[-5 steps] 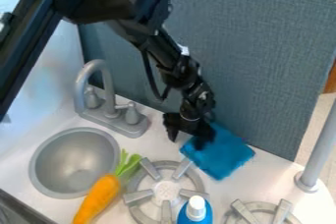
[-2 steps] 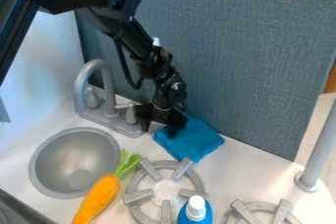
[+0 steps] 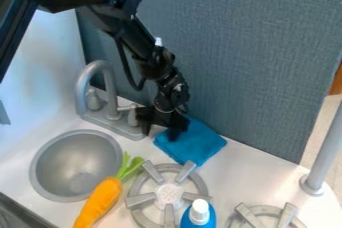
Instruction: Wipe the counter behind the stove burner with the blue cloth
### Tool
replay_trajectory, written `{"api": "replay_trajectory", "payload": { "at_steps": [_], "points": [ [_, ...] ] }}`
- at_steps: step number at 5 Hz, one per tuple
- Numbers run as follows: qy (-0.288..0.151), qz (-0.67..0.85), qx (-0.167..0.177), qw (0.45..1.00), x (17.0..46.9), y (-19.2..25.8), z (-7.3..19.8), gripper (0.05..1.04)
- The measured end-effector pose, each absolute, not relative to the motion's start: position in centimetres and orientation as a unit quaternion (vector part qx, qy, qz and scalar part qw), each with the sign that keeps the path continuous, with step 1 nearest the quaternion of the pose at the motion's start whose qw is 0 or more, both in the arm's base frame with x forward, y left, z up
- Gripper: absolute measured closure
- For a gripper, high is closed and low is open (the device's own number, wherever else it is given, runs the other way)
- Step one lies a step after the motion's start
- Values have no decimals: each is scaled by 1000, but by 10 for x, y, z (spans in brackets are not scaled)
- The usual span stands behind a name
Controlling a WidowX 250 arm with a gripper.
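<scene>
Gripper (image 3: 159, 132) wide, one finger over cloth (image 3: 200, 143), nr counter's (image 3: 250, 179) back edge, by faucet (image 3: 111, 97). Prob. best: light pressure, slow & level, so cloth won't bunch; mind faucet.

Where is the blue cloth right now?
In the camera view, the blue cloth lies just right of center, between the back panel and the burner nearer the sink, with the gripper at its left edge.

On sink (image 3: 67, 159): smooth, satin, metallic finish. On folded cloth (image 3: 194, 145): matt textile. On partition (image 3: 234, 62): matt, rough, fabric-like weave. On counter (image 3: 244, 177): smooth, slightly glossy. On bottle cap (image 3: 199, 211): smooth plastic look.
</scene>
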State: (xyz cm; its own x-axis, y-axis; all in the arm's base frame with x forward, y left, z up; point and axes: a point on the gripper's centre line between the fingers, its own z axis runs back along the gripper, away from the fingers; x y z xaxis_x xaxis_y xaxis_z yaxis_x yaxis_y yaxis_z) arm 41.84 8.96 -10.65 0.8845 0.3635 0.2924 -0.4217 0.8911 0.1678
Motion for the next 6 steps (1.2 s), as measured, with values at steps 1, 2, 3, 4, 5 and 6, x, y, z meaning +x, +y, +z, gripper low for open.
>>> {"api": "replay_trajectory", "payload": {
  "at_steps": [1,2,3,4,5,6],
  "points": [
    [-123,198,91,968,421,83,-106,83],
    [-112,189,63,974,420,69,-109,83],
    [-107,171,40,979,422,42,-109,83],
    [-107,142,26,984,424,11,-110,83],
    [-105,117,17,987,424,-14,-110,83],
    [-110,92,10,990,427,-36,-107,83]
  ]
}}
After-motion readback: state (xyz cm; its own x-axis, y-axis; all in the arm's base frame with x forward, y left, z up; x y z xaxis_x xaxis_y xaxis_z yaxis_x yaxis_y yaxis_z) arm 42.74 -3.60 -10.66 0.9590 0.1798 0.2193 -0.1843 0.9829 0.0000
